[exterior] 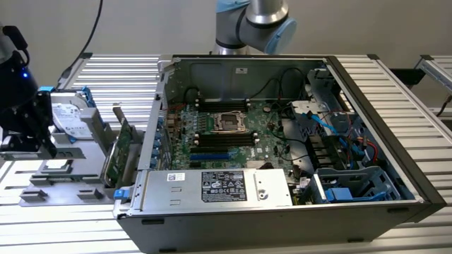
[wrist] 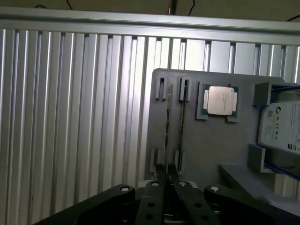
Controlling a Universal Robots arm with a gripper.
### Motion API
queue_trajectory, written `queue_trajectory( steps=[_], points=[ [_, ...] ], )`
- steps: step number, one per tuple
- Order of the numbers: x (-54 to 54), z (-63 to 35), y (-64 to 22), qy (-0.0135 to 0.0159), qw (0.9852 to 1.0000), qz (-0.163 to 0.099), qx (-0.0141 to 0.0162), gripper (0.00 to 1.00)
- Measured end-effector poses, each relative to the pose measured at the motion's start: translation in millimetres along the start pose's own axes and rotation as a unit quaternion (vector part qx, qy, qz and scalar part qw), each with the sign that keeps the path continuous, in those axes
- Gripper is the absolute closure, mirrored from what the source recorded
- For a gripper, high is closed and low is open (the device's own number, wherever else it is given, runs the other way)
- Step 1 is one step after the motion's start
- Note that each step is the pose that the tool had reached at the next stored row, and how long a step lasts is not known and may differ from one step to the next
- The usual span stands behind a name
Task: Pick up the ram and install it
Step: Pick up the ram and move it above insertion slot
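The open computer case (exterior: pixel 282 230) rests on the slatted table (wrist: pixel 70 117). At the exterior view's left, over the grey holder tray (wrist: pixel 211 145), the gripper (wrist: pixel 167 180) is clamped on the ram (wrist: pixel 168 124), which hangs edge-up clear of its slot between the fingertips.

— The table (wrist: pixel 70 117)?
— Ribbed bare metal with a satin sheen, light catching along the ridges.
— And the holder tray (wrist: pixel 206 145)?
— Smooth, matt grey plastic. The CPU (wrist: pixel 220 101) on it has a brushed metal lid, and the hard drive (wrist: pixel 281 124) has a pale paper label.
— The gripper (wrist: pixel 167 183)?
— Matt black with shiny screw heads. The ram (wrist: pixel 169 122), seen edge-on, looks dark and dull. The computer case (exterior: pixel 268 233) is dark and matt outside, bare grey sheet metal inside.
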State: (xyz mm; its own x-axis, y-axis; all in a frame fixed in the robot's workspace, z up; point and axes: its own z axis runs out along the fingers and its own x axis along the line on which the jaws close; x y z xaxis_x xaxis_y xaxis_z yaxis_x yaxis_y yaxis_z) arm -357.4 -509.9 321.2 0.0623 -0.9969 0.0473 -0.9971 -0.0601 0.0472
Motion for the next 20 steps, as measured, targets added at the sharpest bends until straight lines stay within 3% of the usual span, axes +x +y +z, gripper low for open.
queue_trajectory(
  steps=[6, 14, 20],
  points=[
    [-1.7, -18.7, -13.9, 0.0021, 1.0, 0.0, -0.0041, 0.86],
    [-4.1, -25.9, -37.8, 0.0043, 1.0, 0.0, -0.0066, 0.86],
    [-10.7, -35.5, -49.8, 0.0043, 1.0, 0.0, -0.007, 0.86]
  ],
)
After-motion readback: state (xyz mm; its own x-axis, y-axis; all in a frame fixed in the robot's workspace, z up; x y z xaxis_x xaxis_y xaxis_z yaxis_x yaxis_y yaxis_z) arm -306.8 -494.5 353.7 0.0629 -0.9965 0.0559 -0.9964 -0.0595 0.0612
